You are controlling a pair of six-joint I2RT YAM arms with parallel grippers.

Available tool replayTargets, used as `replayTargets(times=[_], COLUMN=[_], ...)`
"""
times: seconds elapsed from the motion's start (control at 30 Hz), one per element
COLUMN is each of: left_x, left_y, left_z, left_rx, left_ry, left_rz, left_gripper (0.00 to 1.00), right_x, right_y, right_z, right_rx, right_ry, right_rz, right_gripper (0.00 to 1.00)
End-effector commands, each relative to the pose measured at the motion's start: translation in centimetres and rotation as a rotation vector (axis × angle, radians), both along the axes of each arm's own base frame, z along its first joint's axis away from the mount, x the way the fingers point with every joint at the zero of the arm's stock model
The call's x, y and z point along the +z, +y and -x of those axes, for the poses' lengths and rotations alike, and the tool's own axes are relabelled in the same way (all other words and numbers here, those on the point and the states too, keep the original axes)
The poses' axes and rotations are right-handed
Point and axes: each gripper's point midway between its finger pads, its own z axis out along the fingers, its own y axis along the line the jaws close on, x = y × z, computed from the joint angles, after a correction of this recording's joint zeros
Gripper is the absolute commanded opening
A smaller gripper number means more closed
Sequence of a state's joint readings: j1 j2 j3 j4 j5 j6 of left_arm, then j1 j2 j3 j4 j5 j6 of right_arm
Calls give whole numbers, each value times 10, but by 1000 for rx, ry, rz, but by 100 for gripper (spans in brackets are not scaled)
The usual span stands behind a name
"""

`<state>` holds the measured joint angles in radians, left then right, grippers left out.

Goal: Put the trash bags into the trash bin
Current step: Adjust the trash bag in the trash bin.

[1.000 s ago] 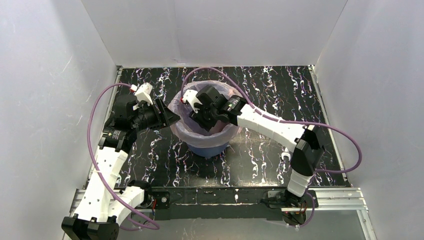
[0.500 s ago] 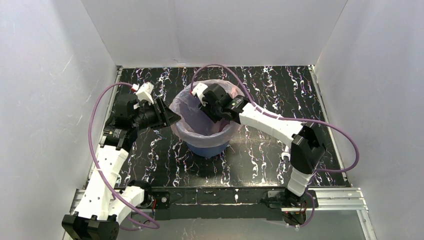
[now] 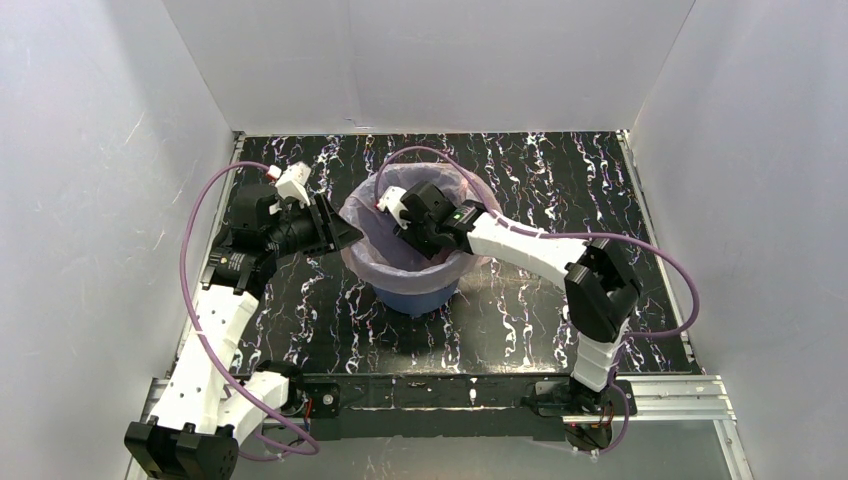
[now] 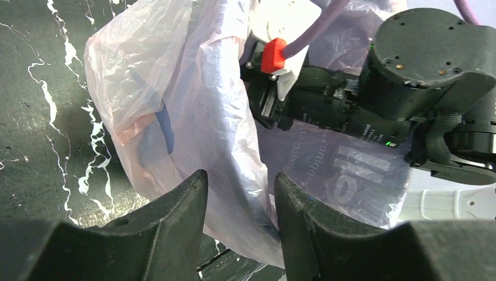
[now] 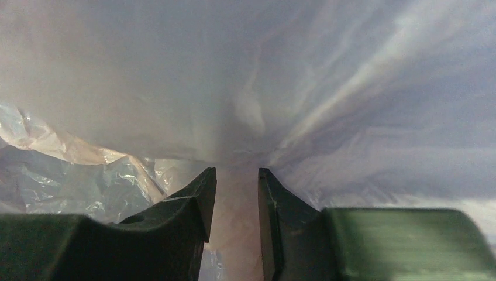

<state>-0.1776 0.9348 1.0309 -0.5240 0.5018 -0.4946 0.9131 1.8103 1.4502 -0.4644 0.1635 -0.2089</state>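
Observation:
The blue trash bin (image 3: 415,298) stands at the table's middle. The pale-pink trash bag (image 3: 365,262) lines it, and its film is folded out over the rim. My left gripper (image 3: 343,235) is at the bin's left rim. In the left wrist view it (image 4: 240,181) is part open, with a fold of the bag (image 4: 205,88) between the fingers. My right gripper (image 3: 410,243) reaches down inside the bin. In the right wrist view its fingers are apart, and stretch lines run across the film.
The black marbled table (image 3: 520,310) is walled by white panels at the back and on both sides. The right arm's forearm (image 3: 520,240) crosses over the bin's right rim. Its wrist (image 4: 409,64) fills the upper right of the left wrist view. Purple cables arc over both arms.
The right gripper rose toward the bin's far rim, then came back down and left inside the bag. Its elbow swung left. The left gripper shifted slightly.

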Motion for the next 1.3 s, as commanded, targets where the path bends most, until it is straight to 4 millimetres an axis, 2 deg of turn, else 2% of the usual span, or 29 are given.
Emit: replayTargets(times=[0.0, 0.2, 0.27, 0.33, 0.43, 0.5, 0.63, 0.87, 0.97, 1.1, 1.27], left_x=[2, 1, 2, 3, 4, 5, 6, 5, 4, 4, 7], left_y=[2, 3, 3, 3, 2, 2, -1, 1, 1, 0, 0], left_z=[3, 4, 5, 4, 3, 3, 1, 3, 2, 1, 1], left_rx=[-16, -16, -16, -16, -19, -19, -29, -24, -26, -25, -31], left_ry=[2, 5, 4, 4, 2, 0, 2, 8, 12, 10, 9], left_rz=[-22, -30, -30, -28, -21, -18, -7, -20, -20, -15, -14], left_gripper=[42, 42, 42, 42, 41, 41, 40, 37, 37, 36, 34], right_x=[12, 75, 90, 103, 104, 98, 71, 15, -8, -23, -53], right_y=[12, 36, 39, 36, 32, 35, 50, 46, 42, 41, 34], right_z=[-5, 10, 23, 28, 31, 35, 40, 30, 32, 30, 34], right_rx=[39, 132, 205, 225, 235, 250, 264, 205, 193, 178, 165], right_ry=[-25, -23, -22, -46, -58, -32, 49, 95, 147, 195, 272], right_rz=[-13, -185, -226, -248, -248, -254, -255, -143, -87, -24, 77], right_gripper=[43, 47, 49, 49, 46, 42, 30, 20, 18, 18, 21])
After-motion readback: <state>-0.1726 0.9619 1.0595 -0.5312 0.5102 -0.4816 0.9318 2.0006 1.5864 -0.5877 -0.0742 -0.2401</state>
